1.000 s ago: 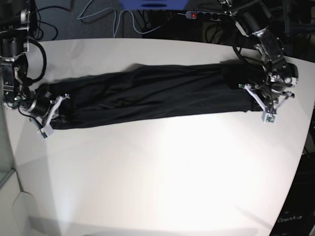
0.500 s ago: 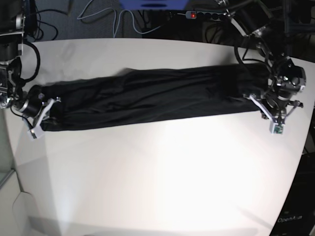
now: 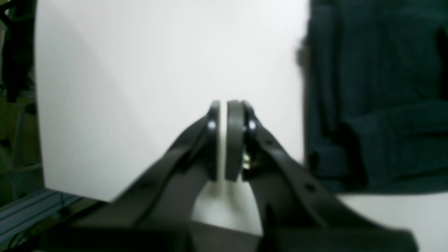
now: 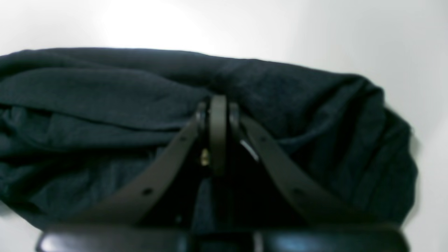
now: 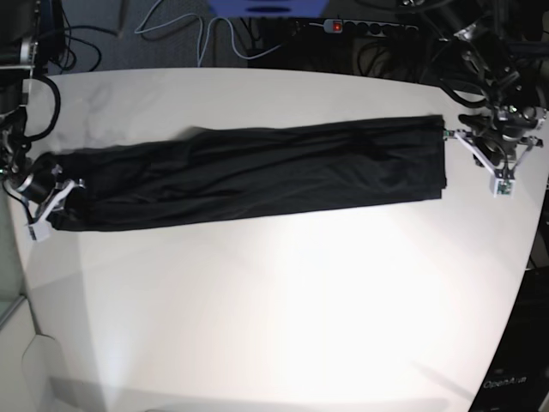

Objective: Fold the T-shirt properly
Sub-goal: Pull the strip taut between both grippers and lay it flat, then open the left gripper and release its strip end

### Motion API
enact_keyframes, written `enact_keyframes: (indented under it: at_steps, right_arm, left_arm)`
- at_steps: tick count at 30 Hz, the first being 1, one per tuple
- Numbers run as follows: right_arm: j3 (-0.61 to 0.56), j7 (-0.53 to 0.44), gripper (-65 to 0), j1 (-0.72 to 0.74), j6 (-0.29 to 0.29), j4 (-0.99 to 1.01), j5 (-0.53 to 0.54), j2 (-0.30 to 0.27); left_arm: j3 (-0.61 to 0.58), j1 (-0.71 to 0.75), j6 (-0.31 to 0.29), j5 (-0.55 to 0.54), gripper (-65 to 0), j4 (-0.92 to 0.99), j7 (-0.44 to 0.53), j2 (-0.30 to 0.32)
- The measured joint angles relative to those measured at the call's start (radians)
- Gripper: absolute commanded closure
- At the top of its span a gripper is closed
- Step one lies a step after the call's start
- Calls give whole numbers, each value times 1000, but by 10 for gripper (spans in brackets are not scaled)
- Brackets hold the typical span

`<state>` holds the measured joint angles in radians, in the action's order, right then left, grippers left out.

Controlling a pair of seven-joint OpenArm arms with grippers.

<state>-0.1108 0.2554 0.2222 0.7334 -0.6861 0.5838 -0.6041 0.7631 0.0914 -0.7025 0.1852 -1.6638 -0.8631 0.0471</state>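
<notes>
One garment, the T-shirt [image 5: 249, 176], lies stretched in a long, narrow black band across the white table [image 5: 283, 309], its thin, faintly shiny cloth running in lengthwise creases from a bunched, rounded end at the base view's left to a squarer, straight-cut end at its right. At that left end the right gripper [image 4: 218, 134] sits over the crumpled folds [image 4: 105, 105] with its dark, flat pads pressed together; whether cloth is caught between them cannot be told. Beyond the square end the left gripper [image 3: 223, 140] hangs above bare tabletop, just beside the fabric's edge [image 3: 367, 105], its pads nearly together around a thin slit, holding nothing. Matte, smooth and straight along its edges, the table has cables [image 5: 184, 30] and a power strip [image 5: 360, 27] behind it.
</notes>
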Motion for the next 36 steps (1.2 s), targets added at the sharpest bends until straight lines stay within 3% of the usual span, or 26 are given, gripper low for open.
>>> enact_keyframes:
  at_steps: [6, 10, 16, 33, 36]
  right_arm:
    - [0, -21, 0, 10, 0, 30, -16, -27]
    - [4, -40, 0, 10, 0, 59, -7, -37]
    - [4, -39, 0, 10, -2, 61, -8, -35]
    - [4, -47, 0, 8, -4, 61, -7, -29]
    - [4, -48, 0, 8, -5, 61, -7, -28]
  left_arm:
    - [72, 11, 0, 2, -204, 23, -2, -49]
    - [80, -20, 8, 4, -288, 46, 1, -45]
    - [79, -39, 0, 1, -290, 57, 0, -51]
    - [-7, -53, 0, -2, -290, -18, -10, -183]
    - [0, -61, 1, 8, -292, -30, -97, -183]
